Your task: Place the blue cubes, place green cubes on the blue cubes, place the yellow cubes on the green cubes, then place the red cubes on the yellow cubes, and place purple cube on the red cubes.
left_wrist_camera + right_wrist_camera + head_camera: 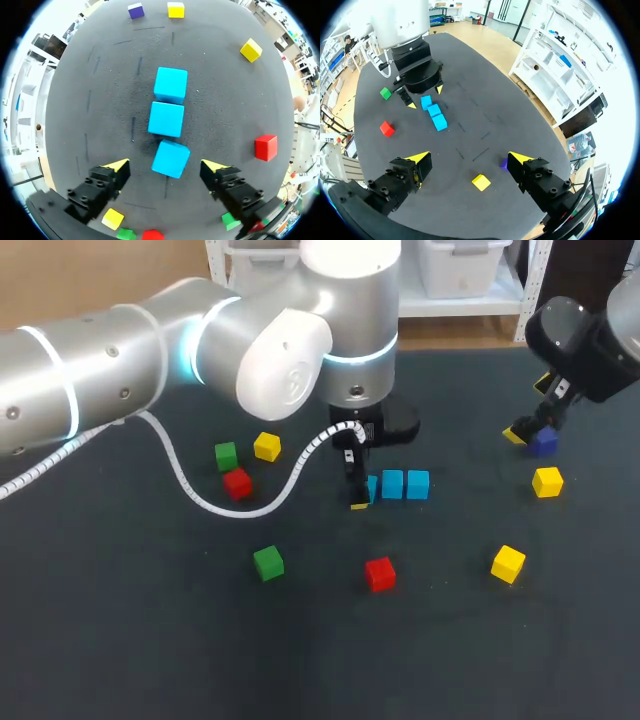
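Three blue cubes point(166, 119) sit in a close row on the dark worktop point(140, 640), the nearest between the fingers of the released left hand point(166, 165), untouched. The right hand point(470, 158), also released, hangs beside a purple cube point(503, 163). The head view half hides that nearest cube.

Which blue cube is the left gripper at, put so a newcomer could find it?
Near the middle of the table, three blue cubes lie in a row. Take the end cube, the one lying inside the open left gripper. Unlike its two neighbours, it sits turned slightly askew.
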Motion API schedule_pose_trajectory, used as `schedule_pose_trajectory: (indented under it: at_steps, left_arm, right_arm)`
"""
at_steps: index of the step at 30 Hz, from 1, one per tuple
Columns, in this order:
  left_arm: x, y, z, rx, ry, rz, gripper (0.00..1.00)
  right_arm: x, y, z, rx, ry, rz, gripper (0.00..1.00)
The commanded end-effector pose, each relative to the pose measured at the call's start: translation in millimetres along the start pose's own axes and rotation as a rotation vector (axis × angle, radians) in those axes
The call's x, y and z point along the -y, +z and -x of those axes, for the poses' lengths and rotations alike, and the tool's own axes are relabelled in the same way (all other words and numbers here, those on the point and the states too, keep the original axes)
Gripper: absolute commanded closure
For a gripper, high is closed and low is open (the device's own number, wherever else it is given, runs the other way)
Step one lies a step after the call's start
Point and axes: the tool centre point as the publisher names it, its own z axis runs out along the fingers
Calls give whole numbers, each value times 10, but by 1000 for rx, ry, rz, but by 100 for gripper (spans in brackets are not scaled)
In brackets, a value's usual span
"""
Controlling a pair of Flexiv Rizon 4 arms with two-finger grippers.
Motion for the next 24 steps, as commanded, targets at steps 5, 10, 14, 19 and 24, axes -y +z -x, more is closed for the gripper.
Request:
schedule_pose_trajectory:
  at_steps: [5, 10, 14, 19, 24]
  left_arm:
    - [-56, -5, 36, 15, -6, 12, 6]
    - [-52, -9, 29, 14, 1, 10, 28]
    - [-49, -8, 25, 13, 2, 7, 53]
    - [-41, -17, 22, 16, 3, 7, 55]
    - [-27, -24, 14, 14, 6, 7, 60]
  right_arm:
    - [-4, 3, -3, 1, 1, -3, 0]
    - [-4, 3, -3, 1, 1, -3, 0]
    - [-4, 3, -3, 1, 1, -3, 0]
    - [-4, 3, -3, 1, 1, -3, 0]
    - [-4, 3, -3, 1, 1, -3, 0]
